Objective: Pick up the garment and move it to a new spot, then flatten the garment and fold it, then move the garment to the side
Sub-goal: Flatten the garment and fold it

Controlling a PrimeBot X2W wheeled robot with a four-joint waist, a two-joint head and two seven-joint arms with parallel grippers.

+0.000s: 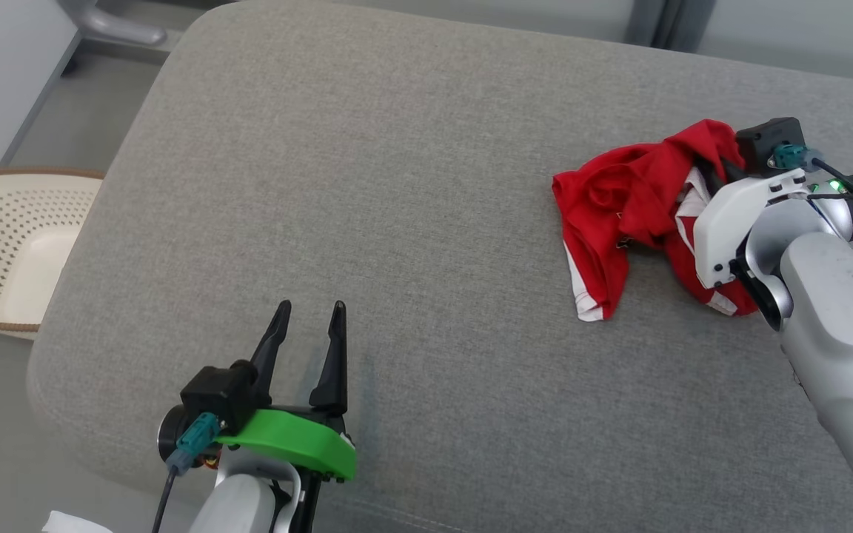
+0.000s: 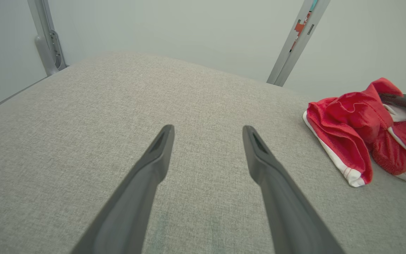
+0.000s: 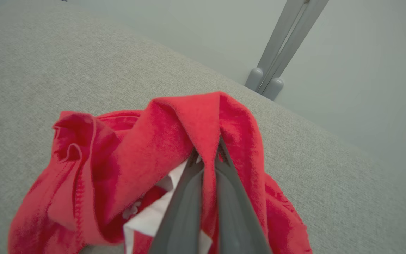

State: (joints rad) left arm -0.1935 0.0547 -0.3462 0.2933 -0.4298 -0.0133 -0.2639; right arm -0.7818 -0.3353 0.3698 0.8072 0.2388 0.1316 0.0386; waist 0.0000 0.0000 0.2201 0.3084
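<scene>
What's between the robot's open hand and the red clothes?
Just bare grey cushion. The head view shows nothing lying between the left gripper and the red garment; the left wrist view shows the same.

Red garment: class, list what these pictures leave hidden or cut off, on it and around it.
1. Garment, head view: right part hidden behind the right arm's wrist; crumpled, so its kind is unclear.
2. Right gripper: in the head view, fingertips buried in fabric.
3. Basket, head view: cut off by the left edge.
</scene>
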